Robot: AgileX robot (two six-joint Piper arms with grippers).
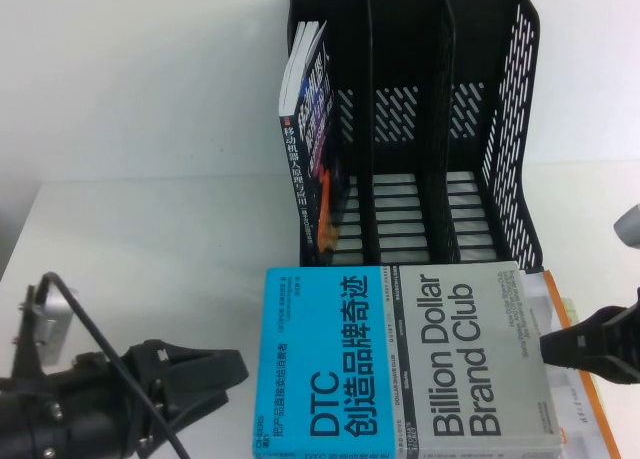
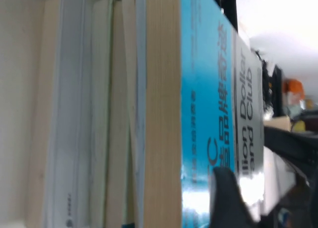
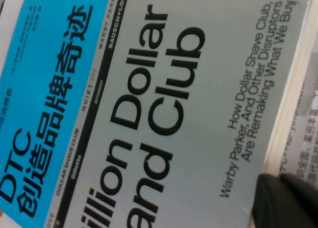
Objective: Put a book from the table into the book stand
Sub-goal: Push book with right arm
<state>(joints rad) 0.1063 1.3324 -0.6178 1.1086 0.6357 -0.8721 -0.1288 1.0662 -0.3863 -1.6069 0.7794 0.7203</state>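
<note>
Book (image 1: 400, 354) lies flat, cover up, blue half to robot's left, grey half to the right, on top of a stack of other books, near table edge just in front of the stand.

R gripper (image 1: 590, 341) sits at book's right edge; one dark finger (image 1: 570, 334) reaches onto the grey cover's right margin. In right wrist view a dark fingertip (image 3: 288, 203) rests at the cover's edge, by the subtitle text. Whether its fingers are clamped on the book or apart: can't tell.

L gripper (image 1: 215, 374) is low at the left, just beside book's blue edge; fingers look spread, holding nothing. In left wrist view a dark fingertip (image 2: 228, 193) overlaps the blue cover (image 2: 203, 114), w/ page edges of the lower books (image 2: 89, 128) beside it.

Under the book, an orange-bordered white book (image 1: 585, 399) pokes out on the right.

Stand (image 1: 500, 129) is upright on the table (image 1: 140, 229), behind the book. Its left slot holds a dark book (image 1: 312, 119) leaning, spine w/ white Chinese text facing out. Middle and right slots hold nothing visible.
</note>
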